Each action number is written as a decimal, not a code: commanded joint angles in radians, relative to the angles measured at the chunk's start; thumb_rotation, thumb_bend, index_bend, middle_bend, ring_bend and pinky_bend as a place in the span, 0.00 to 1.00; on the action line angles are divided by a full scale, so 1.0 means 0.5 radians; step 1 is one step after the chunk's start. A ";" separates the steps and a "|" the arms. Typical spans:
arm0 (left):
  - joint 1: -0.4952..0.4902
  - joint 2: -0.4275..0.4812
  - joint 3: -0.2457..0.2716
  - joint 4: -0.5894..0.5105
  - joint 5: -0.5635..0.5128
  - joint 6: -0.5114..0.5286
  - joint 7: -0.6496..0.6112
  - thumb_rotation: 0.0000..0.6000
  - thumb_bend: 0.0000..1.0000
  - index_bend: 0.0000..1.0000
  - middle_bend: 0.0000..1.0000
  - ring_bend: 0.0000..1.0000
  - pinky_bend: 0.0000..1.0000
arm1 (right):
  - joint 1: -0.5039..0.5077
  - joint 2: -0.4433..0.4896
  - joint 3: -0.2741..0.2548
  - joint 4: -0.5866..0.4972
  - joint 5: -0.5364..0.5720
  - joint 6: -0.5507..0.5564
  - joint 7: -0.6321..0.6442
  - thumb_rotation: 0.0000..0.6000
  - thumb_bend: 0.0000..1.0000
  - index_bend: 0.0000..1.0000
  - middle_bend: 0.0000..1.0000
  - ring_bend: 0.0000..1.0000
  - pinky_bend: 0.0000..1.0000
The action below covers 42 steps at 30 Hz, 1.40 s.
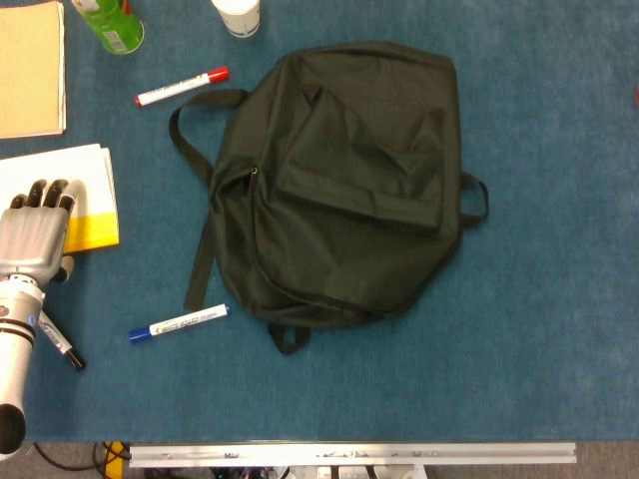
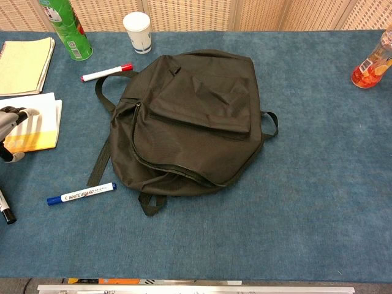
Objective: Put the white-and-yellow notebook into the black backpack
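The white-and-yellow notebook (image 1: 82, 190) lies flat at the table's left edge, also seen in the chest view (image 2: 38, 120). My left hand (image 1: 36, 234) rests palm down over its near left corner, dark fingertips (image 1: 48, 190) touching the cover without gripping it; the chest view shows only part of that hand (image 2: 10, 128) at the frame's edge. The black backpack (image 1: 349, 180) lies flat mid-table, its main zipper partly open along the near side (image 2: 177, 173). My right hand is in neither view.
A tan notebook (image 1: 30, 65), green bottle (image 1: 110, 25) and white cup (image 1: 238, 15) stand at the back left. A red marker (image 1: 182, 86), blue marker (image 1: 178, 323) and black marker (image 1: 55, 339) lie around the notebook. An orange bottle (image 2: 370, 61) stands far right.
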 commanded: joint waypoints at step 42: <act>-0.136 -0.158 -0.015 0.273 -0.213 -0.093 -0.127 1.00 0.28 0.05 0.08 0.06 0.16 | -0.080 0.028 -0.017 0.020 0.040 0.066 0.069 1.00 0.04 0.41 0.43 0.30 0.44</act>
